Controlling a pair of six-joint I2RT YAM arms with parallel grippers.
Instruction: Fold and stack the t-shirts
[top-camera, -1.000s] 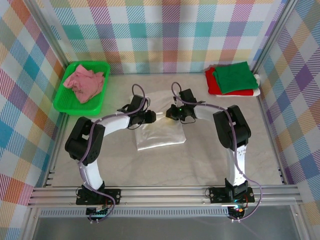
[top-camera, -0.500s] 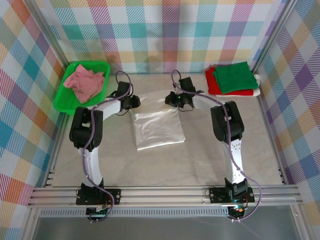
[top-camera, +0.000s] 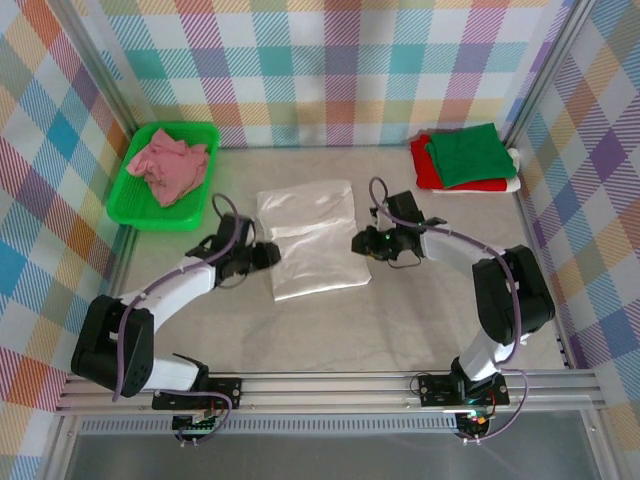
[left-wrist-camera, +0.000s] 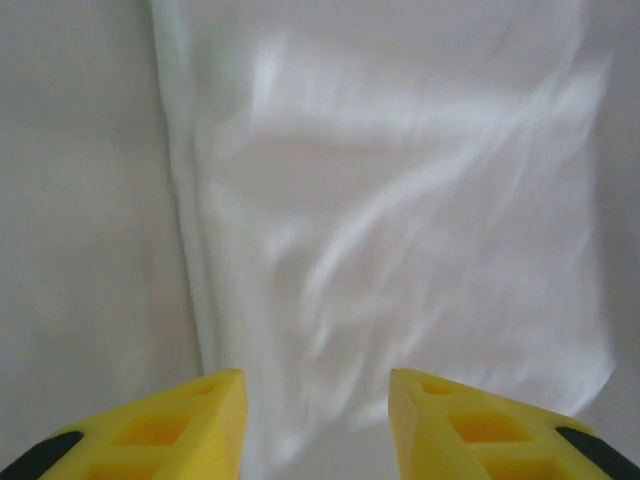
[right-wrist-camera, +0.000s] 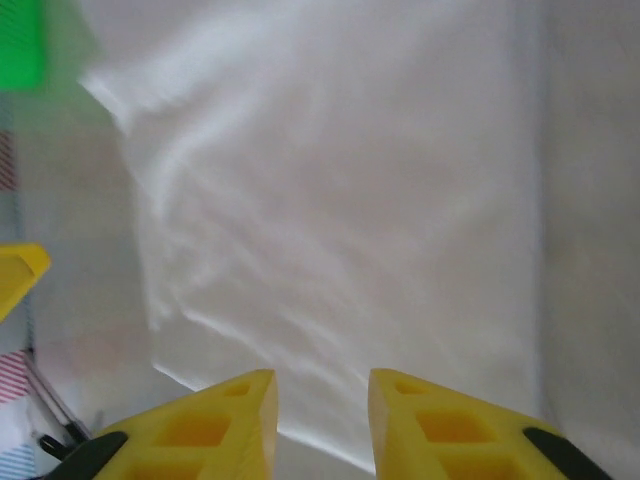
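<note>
Centre of frame: white shirt (top-camera: 312, 238), folded, flat on tabletop (top-camera: 400, 320). Left end effector (top-camera: 268, 254) at its left edge, released; right end effector (top-camera: 360, 243) at its right edge, released. Upper right: green shirt (top-camera: 465, 153) atop red shirt (top-camera: 423, 165). Upper left: pink shirt (top-camera: 165, 165) in tray (top-camera: 135, 207).

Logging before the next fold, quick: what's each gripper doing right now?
Left gripper: open, holding nothing, at the edge of the white t-shirt.
Right gripper: open, holding nothing, at the same shirt's opposite edge.
</note>
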